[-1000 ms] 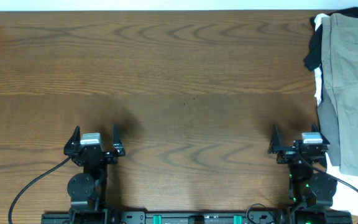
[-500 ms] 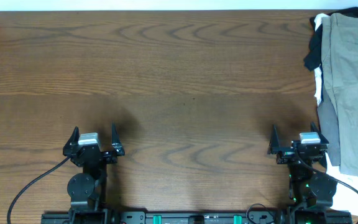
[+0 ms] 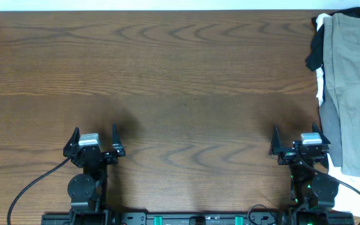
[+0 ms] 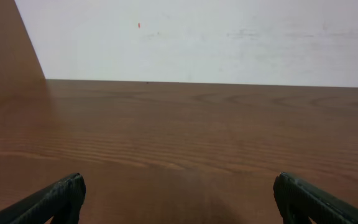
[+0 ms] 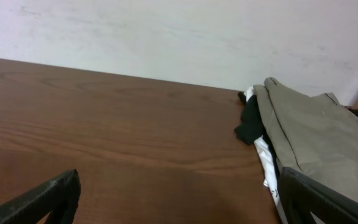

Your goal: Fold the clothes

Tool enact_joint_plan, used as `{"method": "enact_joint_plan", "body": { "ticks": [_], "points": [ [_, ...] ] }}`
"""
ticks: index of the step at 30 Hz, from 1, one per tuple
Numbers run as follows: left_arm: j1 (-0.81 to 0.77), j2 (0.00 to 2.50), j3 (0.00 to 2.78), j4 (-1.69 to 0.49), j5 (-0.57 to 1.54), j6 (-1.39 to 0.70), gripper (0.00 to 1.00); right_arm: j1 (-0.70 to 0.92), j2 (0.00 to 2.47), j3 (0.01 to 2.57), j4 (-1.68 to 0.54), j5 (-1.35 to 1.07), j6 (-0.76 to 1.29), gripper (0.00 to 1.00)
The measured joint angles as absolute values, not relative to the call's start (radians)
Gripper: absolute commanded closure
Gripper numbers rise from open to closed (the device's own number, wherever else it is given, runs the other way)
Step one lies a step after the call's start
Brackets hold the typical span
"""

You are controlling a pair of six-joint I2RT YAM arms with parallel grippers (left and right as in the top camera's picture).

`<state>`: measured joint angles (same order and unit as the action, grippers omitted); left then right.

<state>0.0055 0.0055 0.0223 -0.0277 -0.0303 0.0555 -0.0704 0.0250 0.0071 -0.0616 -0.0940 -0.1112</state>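
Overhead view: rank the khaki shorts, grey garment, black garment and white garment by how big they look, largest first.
1. Khaki shorts, by far largest.
2. Grey garment and black garment: exposed patches look alike, mostly buried, so unranked.
White garment: a thin sliver plus a broad patch at the bottom right, so unranked too.

The table (image 3: 186, 75) was brown wood with bold grain and a soft sheen. The shorts (image 3: 355, 87) were matt, lightly creased cloth, like the garments (image 3: 330, 128) beneath. The left gripper (image 3: 95, 131) had matt black, plastic-looking fingers (image 4: 58, 196).

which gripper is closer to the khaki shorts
Right. The right gripper is just beside the khaki shorts, not touching; the left gripper is far off on the opposite side.
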Motion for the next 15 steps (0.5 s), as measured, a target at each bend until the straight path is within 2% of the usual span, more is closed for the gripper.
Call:
{"method": "enact_joint_plan", "body": {
  "ticks": [15],
  "points": [
    [0.006,0.006,0.022,-0.028,-0.030,0.055,0.02,-0.070,0.025,0.007,-0.062,-0.094,-0.113,0.01]
  ]
}}
